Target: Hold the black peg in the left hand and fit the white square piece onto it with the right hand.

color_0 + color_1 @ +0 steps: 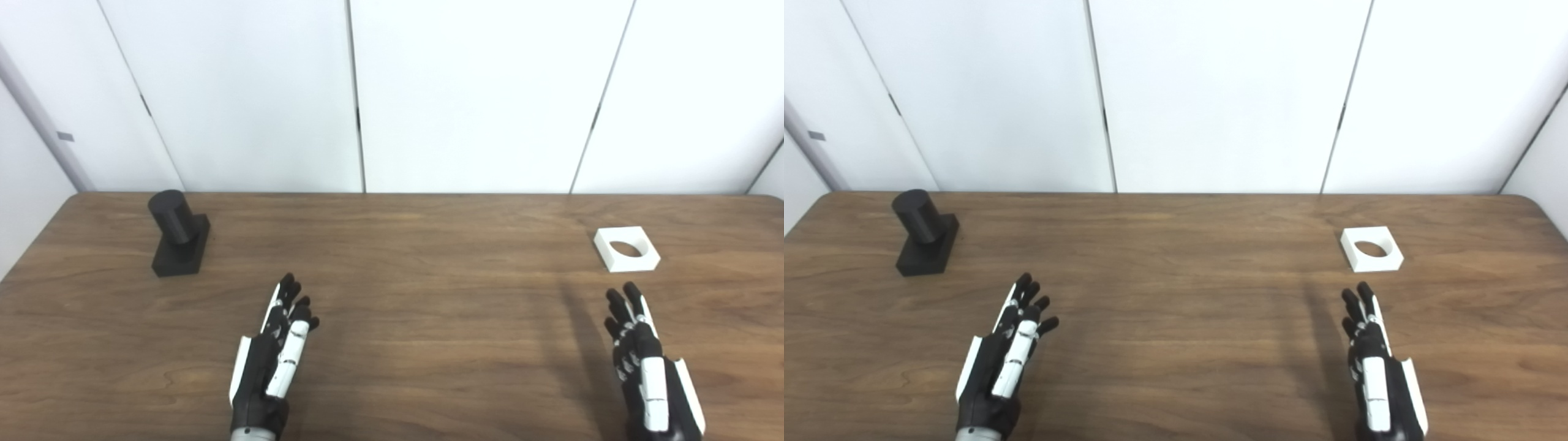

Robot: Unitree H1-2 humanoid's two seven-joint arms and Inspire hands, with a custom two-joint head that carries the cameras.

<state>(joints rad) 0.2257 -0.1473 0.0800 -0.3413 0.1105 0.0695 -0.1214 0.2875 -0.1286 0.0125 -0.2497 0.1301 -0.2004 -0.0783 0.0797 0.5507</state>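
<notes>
The wooden table [416,294] carries two parts, set well apart at opposite ends. The black peg [173,220], a round cylinder standing on a rectangular black base, sits upright at the far left of the table surface, near the back edge. The white square piece [626,248], flat with a round hole through its centre, lies at the far right, also toward the back. Neither part is touched by anything. The left hand [274,349] is over the near part of the table, left of centre, edge-on to the cameras with its fingers extended forward, held fairly close side by side and only slightly fanned at the tips; it holds nothing. The black peg lies ahead of it and to its left, clearly apart. The right hand [643,361] is over the near right of the table, likewise edge-on with fingers stretched forward and empty. The white square piece lies just ahead of its fingertips, near but with bare wood visible between them. White wall panels [478,92] with dark vertical seams stand behind the table's back edge.
</notes>
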